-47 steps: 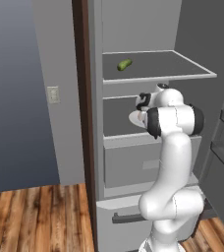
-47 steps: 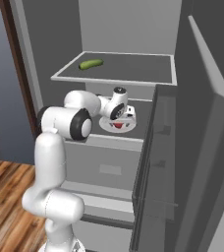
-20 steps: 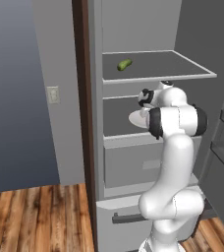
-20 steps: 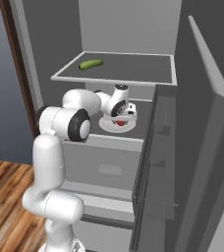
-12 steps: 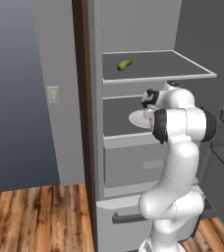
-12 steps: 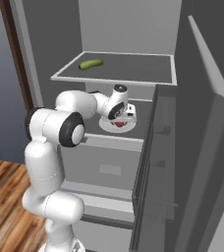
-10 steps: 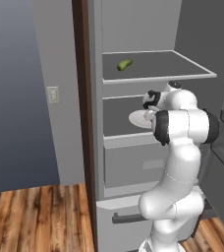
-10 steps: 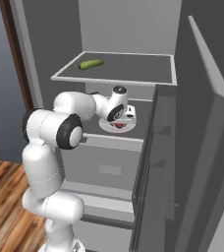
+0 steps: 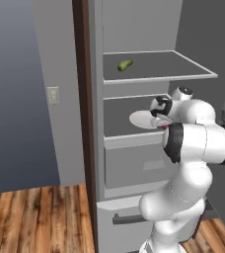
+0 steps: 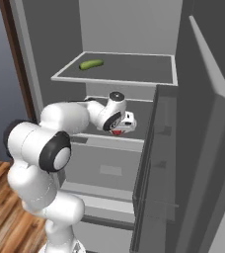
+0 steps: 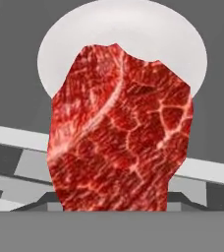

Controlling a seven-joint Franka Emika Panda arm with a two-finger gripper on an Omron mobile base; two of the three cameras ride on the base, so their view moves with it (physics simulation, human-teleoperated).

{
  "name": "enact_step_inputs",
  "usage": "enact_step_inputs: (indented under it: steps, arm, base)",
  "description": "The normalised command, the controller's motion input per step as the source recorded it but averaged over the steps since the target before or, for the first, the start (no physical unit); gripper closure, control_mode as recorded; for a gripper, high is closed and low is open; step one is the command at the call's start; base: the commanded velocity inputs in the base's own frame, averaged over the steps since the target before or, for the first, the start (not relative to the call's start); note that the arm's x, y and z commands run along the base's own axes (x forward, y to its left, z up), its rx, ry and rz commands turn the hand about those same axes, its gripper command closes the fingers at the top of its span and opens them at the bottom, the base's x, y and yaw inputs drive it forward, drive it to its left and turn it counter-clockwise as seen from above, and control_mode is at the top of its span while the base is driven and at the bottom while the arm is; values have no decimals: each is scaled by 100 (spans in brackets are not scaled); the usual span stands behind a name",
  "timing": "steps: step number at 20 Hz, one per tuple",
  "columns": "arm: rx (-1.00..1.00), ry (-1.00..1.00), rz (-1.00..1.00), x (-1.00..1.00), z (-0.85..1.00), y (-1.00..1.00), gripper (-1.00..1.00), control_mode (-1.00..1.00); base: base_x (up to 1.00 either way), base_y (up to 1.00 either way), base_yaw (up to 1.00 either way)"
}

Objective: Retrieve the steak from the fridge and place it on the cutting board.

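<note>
The steak [image 11: 121, 133] is a bright-red marbled slab close in front of the hand camera; it covers the fingertips and overlaps both the white plate [image 11: 124, 29] and the shelf's front edge. From the right a red sliver of the steak [image 10: 117, 132] shows under my gripper [image 10: 118, 128], which is shut on it. The hand reaches over the middle shelf of the open fridge [image 9: 97, 74], just above the plate [image 9: 140, 118]. The cutting board is out of view.
A green cucumber-like vegetable [image 9: 125, 64] lies on the upper shelf. A grey drawer [image 9: 134, 165] sits under the middle shelf, with a dark bar handle [image 9: 129, 217] low down. The open fridge door [image 10: 203, 123] stands close on the right. Wooden floor lies to the left.
The hand has drawn slightly outward from the shelf with the steak in it, and the elbow has swung to the right. The plate and the vegetable have stayed put.
</note>
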Motion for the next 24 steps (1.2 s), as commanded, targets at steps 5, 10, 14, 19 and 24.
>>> enact_step_inputs:
  steps: [5,10,14,19,24]
  arm:
    - [0,0,0,-87,85,1,100,-100]
    - [0,10,0,-95,73,10,100,-100]
    - [-8,21,0,-100,60,32,100,-100]
    - [-11,20,-5,-99,23,55,100,-100]
    - [0,4,-20,-85,21,48,100,-100]
  base:
    - [0,0,0]
    - [0,0,0]
    - [0,0,0]
    - [0,0,0]
    - [0,0,0]
